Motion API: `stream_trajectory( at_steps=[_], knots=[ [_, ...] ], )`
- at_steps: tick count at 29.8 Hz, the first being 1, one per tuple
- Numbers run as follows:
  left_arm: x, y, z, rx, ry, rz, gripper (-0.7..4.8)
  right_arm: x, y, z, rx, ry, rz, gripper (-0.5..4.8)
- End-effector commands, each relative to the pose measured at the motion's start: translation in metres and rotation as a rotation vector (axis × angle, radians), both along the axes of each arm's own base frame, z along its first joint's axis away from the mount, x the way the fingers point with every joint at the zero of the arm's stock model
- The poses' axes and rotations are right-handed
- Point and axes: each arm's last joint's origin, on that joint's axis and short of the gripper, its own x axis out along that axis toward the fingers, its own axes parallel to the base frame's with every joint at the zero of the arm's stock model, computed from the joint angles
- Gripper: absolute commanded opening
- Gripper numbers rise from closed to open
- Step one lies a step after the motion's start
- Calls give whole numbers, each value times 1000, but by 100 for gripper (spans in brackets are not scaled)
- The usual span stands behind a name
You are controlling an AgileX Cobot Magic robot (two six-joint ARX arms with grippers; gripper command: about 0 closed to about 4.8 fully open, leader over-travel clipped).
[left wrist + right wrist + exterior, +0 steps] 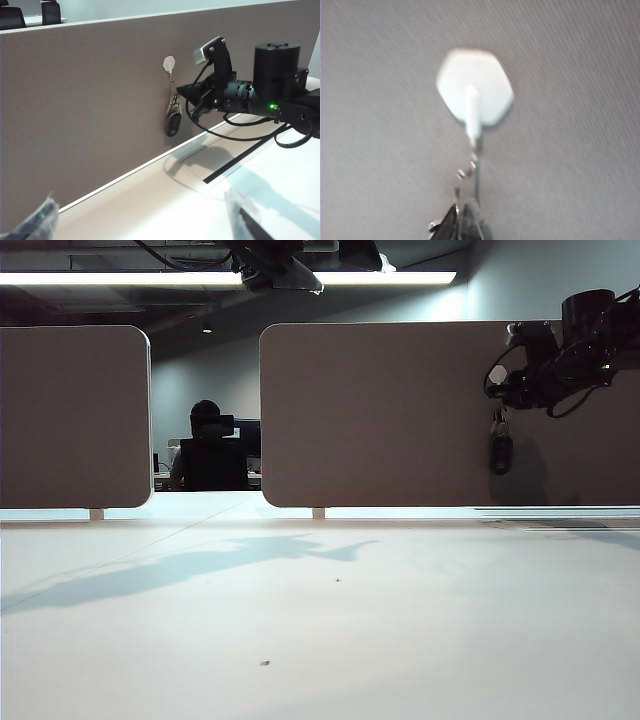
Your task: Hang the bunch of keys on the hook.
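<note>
The hook (169, 63) is a small pale hexagonal plate on the brown panel (90, 90), with a prong (472, 117) below it. From the prong hangs the bunch of keys (173, 117), its black fob lowest. The thin ring (477, 172) runs up to the prong. My right gripper (462, 222) is shut on the ring just under the hook (497, 373); it reaches in level from the right (181, 91). In the exterior view the keys (500, 448) dangle below that gripper (497, 402). My left gripper (137, 222) stands open and empty over the table, well back from the panel.
A second panel (70, 415) stands at the left, with a gap between the two where a seated person (208, 450) shows far behind. The pale table (320, 620) spreads in front. A dark slot (240, 160) runs along the table near the panel's foot.
</note>
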Motion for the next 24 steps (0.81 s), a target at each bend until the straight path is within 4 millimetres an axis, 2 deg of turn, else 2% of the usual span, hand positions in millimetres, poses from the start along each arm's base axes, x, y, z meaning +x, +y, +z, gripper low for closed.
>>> stream_trajectory(
  at_steps=[1, 7, 11, 20, 24],
  knots=[
    [0, 0, 3, -7, -18, 0, 479, -5, 4, 20, -3, -58, 31, -6],
    [0, 0, 3, 6, -28, 1, 479, -6, 2, 25, -11, -91, 23, -6],
    [0, 1, 3, 13, -34, 14, 479, -5, 0, 25, -14, -106, -42, -6],
    [1, 1, 4, 9, -41, 15, 479, 4, -5, -3, -11, -54, -78, -6],
    [1, 1, 3, 10, -39, 15, 479, 5, -5, -9, -11, -39, -80, -6]
  ],
)
